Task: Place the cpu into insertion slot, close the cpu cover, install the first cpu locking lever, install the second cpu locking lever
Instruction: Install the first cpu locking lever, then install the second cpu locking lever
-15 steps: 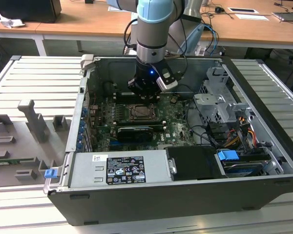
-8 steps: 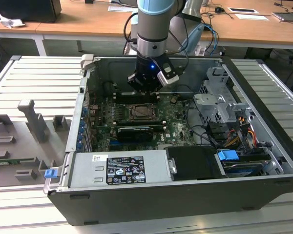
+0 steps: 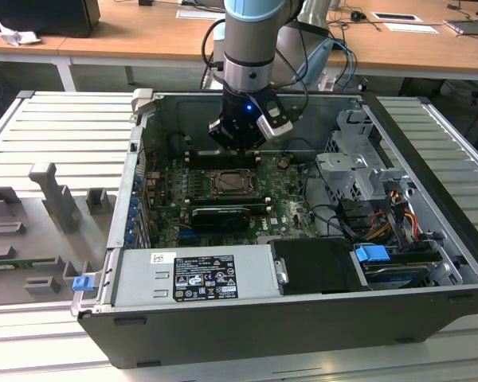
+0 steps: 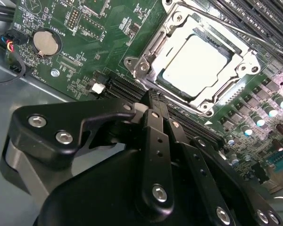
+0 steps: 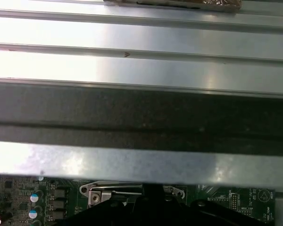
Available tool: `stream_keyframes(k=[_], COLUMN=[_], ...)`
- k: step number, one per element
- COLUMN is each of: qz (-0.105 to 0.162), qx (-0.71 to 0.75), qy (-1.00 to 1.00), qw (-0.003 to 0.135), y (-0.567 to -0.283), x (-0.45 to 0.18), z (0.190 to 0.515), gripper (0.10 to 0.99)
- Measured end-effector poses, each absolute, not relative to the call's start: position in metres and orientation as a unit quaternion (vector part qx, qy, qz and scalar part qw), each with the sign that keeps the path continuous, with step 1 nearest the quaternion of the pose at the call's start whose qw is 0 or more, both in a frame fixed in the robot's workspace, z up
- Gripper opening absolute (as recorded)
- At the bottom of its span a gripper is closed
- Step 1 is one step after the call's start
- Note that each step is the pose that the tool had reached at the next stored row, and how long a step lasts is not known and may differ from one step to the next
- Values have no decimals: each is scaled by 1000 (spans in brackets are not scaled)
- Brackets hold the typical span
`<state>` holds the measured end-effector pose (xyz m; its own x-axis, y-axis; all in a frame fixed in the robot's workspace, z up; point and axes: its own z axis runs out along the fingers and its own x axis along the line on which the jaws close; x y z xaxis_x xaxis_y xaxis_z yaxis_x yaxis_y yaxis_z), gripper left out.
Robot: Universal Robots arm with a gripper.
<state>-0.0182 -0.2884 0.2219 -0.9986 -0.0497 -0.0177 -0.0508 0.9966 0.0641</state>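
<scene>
While arm hangs inside open computer case (image 3: 319, 318) in exterior view, I see gripper (image 3: 237, 142) just above far edge of insertion slot (image 3: 235, 185) on green board (image 3: 291, 208). Second wrist view: gripper (image 4: 152, 96) fingers pressed together, holding nothing; cpu (image 4: 194, 66) seated in slot, cpu cover (image 4: 212, 101) down around it. First wrist view: case wall (image 5: 141, 113), ribbed table top (image 5: 114, 192) beyond.

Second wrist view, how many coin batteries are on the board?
1: the coin battery sits at an edge of the board, apart from the cpu; the pincer may hide others.
</scene>
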Motion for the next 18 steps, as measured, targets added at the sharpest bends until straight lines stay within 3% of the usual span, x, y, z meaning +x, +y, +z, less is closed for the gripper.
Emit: stream_keyframes(k=[18], qz=[32], qx=[-25], qy=[999], qw=[8], y=[-296], x=[-18], z=[222], gripper=[106])
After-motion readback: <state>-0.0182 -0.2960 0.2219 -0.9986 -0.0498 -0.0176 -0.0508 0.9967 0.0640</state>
